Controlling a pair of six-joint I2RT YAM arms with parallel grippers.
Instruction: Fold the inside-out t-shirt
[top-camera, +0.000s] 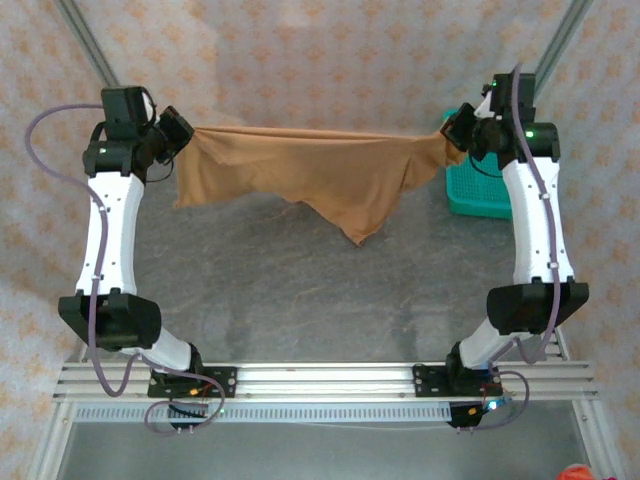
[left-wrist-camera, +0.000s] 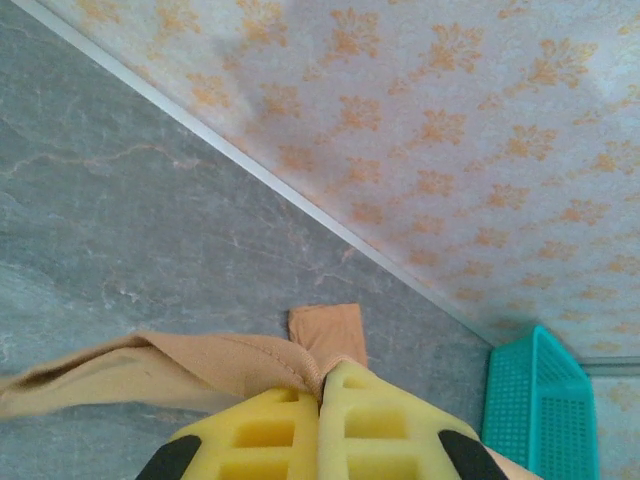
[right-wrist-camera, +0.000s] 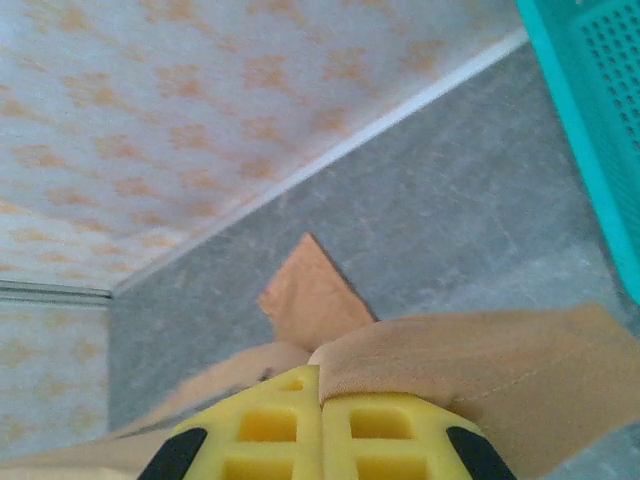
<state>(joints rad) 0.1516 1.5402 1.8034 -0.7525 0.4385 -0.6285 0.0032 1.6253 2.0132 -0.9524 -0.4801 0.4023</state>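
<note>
So the left gripper (top-camera: 182, 132) and right gripper (top-camera: 452, 130) are both pinched tight on the t-shirt (top-camera: 320, 175), which hangs stretched between them, drooping below.

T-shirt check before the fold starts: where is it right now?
In the top view the t-shirt hangs stretched between the left gripper and the right gripper, over the far part of the table, with the teal basket by its right end.

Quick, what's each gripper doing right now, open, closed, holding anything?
Left gripper: closed, holding one top corner of the t-shirt.
Right gripper: closed, holding the other top corner of the t-shirt.
</note>
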